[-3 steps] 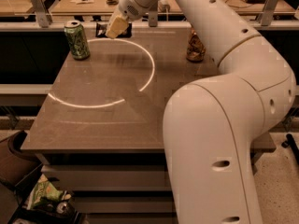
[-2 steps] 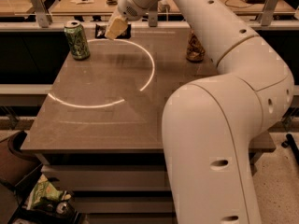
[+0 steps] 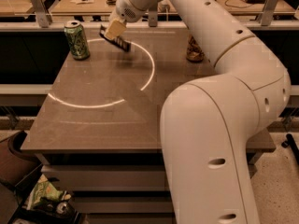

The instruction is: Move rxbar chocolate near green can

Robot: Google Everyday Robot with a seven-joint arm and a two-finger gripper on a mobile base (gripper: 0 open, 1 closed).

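Note:
The green can point(image 3: 77, 40) stands upright at the far left of the brown table point(image 3: 107, 125). The rxbar chocolate point(image 3: 117, 41), a flat black bar with white lettering, is tilted a little above the table, to the right of the can. My gripper point(image 3: 114, 30) is open at the bar's upper part, with a pale fingertip point(image 3: 114, 30) in front of it. About a can's width of table lies between the bar and the can.
A brown-orange can point(image 3: 194, 50) stands at the far right of the table, partly behind my arm point(image 3: 219, 101). A bright ring of light lies on the tabletop. Benches with small items stand behind. A bag with green packaging point(image 3: 46, 197) lies on the floor at front left.
The gripper has opened, and the black bar now shows below it above the table. The cans have not moved.

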